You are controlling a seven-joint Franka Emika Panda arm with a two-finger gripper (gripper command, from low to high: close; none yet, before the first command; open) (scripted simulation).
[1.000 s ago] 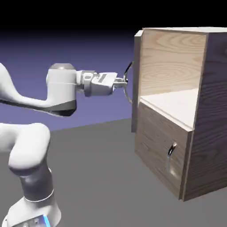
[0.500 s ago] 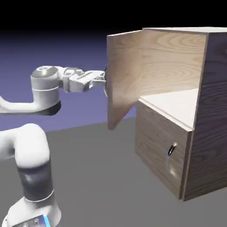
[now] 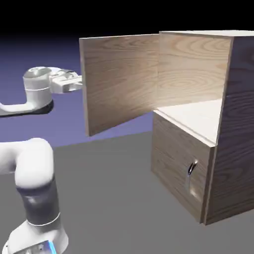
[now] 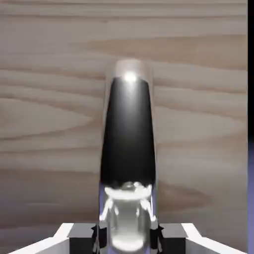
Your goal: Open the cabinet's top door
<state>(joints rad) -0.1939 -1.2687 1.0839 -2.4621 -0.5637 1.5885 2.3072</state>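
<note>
The cabinet stands at the exterior view's right, and its top door is swung wide open on its upright inner edge, reaching out toward the exterior view's left; the pale wood-grain inside of the upper compartment shows, with a light shelf as its floor, while the shorter lower panel is closed, its small curved handle on its front; the white arm comes in from the left, its hand ending at the door's free edge, where the fingertips are hidden behind the panel; in the hand view the gripper has its jaws closed in on the shiny curved door handle, one finger on each side of it, with the door's wood grain filling most of the background
</note>
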